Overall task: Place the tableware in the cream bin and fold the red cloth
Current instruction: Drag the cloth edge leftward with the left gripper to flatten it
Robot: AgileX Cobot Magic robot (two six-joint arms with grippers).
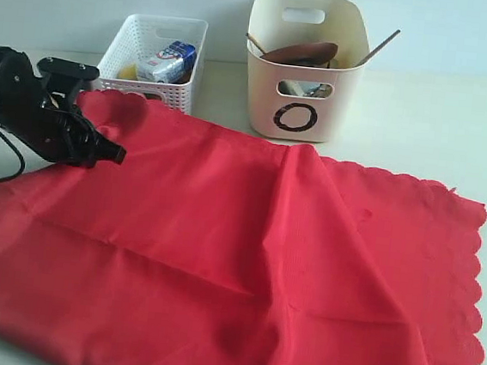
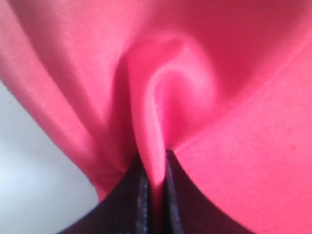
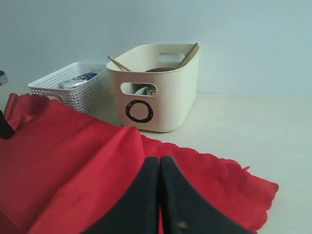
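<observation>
the left gripper (image 2: 156, 160) is clamped on a fold of the red cloth (image 1: 247, 235). the right gripper (image 3: 160, 160) is closed and empty.

Free: bare surface (image 1: 423, 113) right of bin (image 1: 304, 76) | Obstacles: bin and basket (image 1: 153, 49) at back, narrow gap between; chopstick (image 1: 383, 44) juts past bin rim | Front: cloth (image 1: 245, 252) covers surface
</observation>
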